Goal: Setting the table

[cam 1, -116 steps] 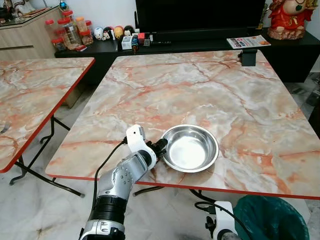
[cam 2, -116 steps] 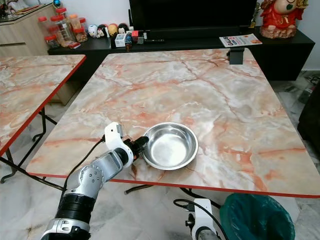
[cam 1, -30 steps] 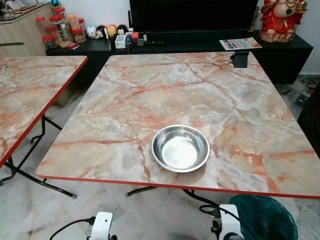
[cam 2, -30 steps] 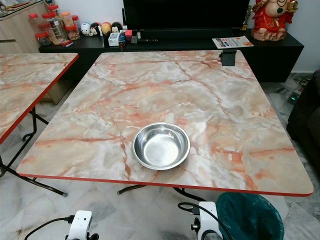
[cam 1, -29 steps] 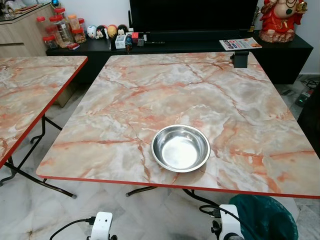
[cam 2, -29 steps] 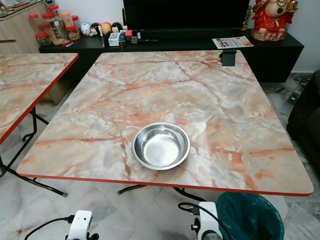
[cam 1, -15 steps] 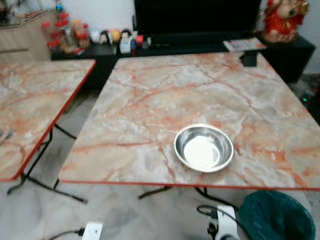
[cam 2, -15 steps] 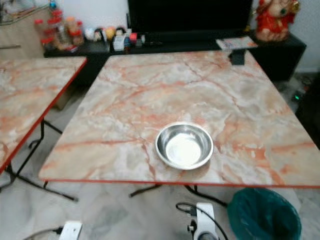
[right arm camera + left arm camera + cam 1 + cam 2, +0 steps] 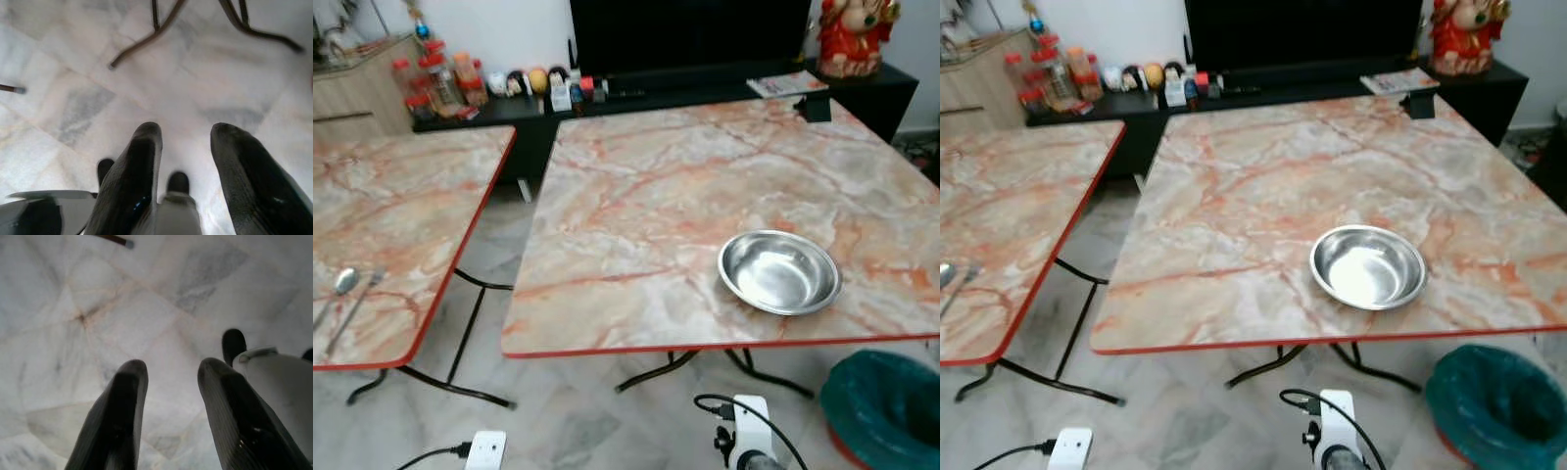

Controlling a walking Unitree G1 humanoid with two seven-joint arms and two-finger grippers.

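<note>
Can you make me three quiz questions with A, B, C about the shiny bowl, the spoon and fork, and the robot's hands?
1. Where is the metal bowl?
A. On the floor
B. On the right table, near its front edge
C. On the black TV shelf

2. How many pieces of cutlery lie on the left table?
A. Two
B. Five
C. None

3. What are the left hand and right hand doing?
A. Both hold bowls
B. One holds a spoon
C. Both are open, empty, hanging over the floor

Answers: 1 B, the bowl sits by the table's red front edge. 2 A, a spoon and a fork lie together. 3 C, the fingers are apart with just marble tiles beyond.
</note>
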